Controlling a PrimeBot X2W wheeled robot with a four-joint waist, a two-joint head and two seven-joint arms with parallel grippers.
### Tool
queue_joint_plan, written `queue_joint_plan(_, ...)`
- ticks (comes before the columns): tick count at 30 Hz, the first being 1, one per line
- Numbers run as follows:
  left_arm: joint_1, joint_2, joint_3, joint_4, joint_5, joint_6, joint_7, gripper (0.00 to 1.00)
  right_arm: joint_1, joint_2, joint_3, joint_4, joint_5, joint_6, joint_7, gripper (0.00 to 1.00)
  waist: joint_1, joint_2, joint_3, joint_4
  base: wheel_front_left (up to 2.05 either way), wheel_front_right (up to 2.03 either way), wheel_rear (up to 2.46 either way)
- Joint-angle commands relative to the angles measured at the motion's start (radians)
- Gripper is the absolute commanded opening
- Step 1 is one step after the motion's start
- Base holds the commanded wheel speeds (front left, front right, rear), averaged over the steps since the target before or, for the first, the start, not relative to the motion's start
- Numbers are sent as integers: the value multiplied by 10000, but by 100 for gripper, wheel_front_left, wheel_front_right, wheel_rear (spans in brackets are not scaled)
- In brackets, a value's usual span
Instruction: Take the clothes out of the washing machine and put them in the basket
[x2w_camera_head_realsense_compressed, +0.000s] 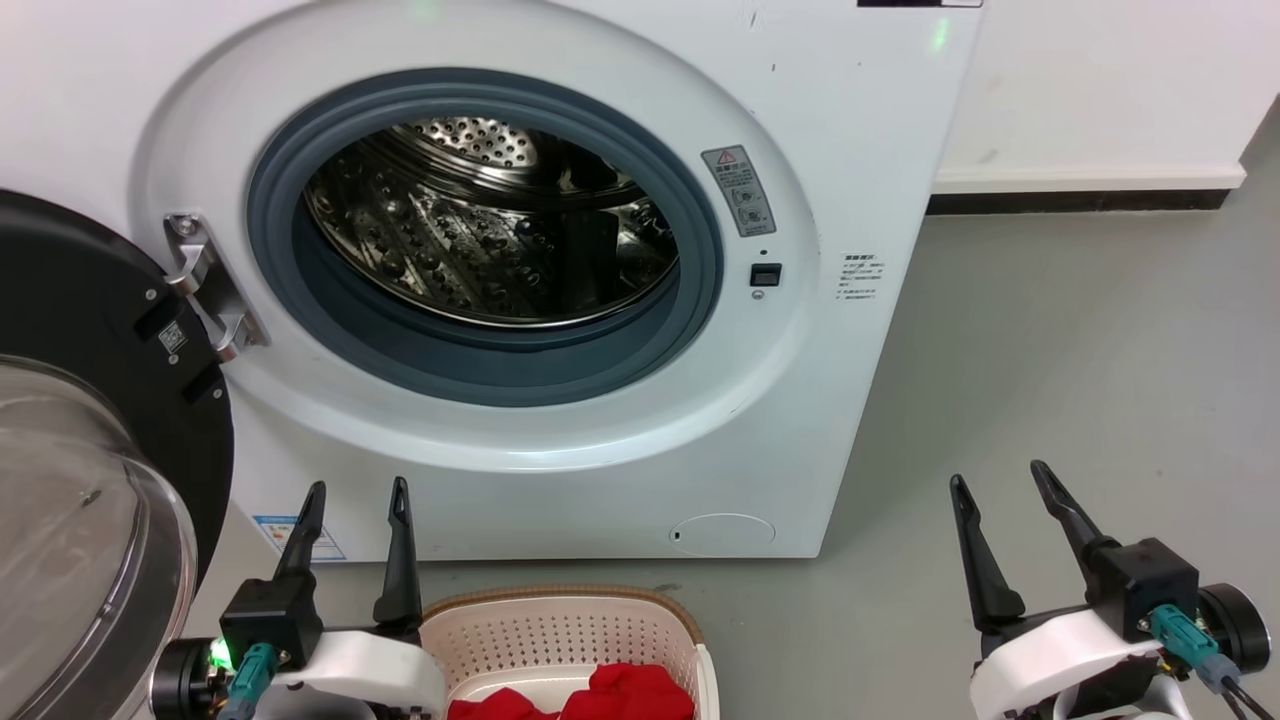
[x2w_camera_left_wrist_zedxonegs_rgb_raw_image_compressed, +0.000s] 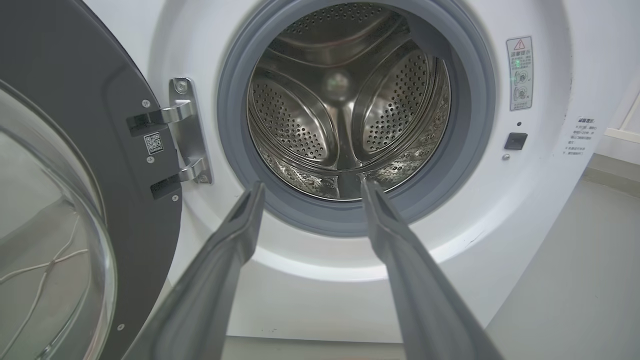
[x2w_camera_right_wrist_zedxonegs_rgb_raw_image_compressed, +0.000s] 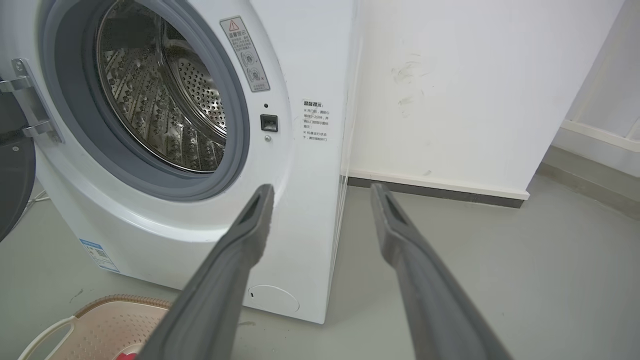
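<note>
Presently at a low ready pose. Left end effector (x2w_camera_head_realsense_compressed: 357, 490) at lower left of the head view, fingers (x2w_camera_head_realsense_compressed: 398, 560) spread and holding nothing; right end effector (x2w_camera_head_realsense_compressed: 1000, 476) at lower right, likewise spread and empty. Both clear of the washing machine (x2w_camera_head_realsense_compressed: 850, 120), pointing up the frame toward its front. Door (x2w_camera_head_realsense_compressed: 90, 300) swung wide at the left edge, leaving the grey rubber ring (x2w_camera_head_realsense_compressed: 700, 290) and drum (x2w_camera_head_realsense_compressed: 480, 230) open to reach. Drum showing bare perforated steel wherever visible; lowest front part hidden behind the ring in the head view. Basket (x2w_camera_head_realsense_compressed: 560, 598) on the floor (x2w_camera_head_realsense_compressed: 1050, 380) at bottom centre, just before the machine, apparently set there for a short carry from opening to rim. Clothes (x2w_camera_head_realsense_compressed: 625, 692), red, lying inside the basket, just right of the left end effector and lower in the frame than its fingertips, well left of the right one. Judged: unloading likely complete, pending a check of the drum's hidden part.
</note>
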Motion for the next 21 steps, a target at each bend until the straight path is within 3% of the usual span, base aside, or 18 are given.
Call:
queue_joint_plan(1, 99, 36, 5, -4, 38, -45, -25, 100, 114, 0, -22, -49, 5, -7, 18, 100, 2, 0, -36, -38, 0, 0, 0)
queue_joint_plan(21, 147, -1, -44, 280, 61, 9, -25, 100, 27, 1, 23, 206, 172, -7, -47, 100, 2, 0, -84, -36, 0, 0, 0)
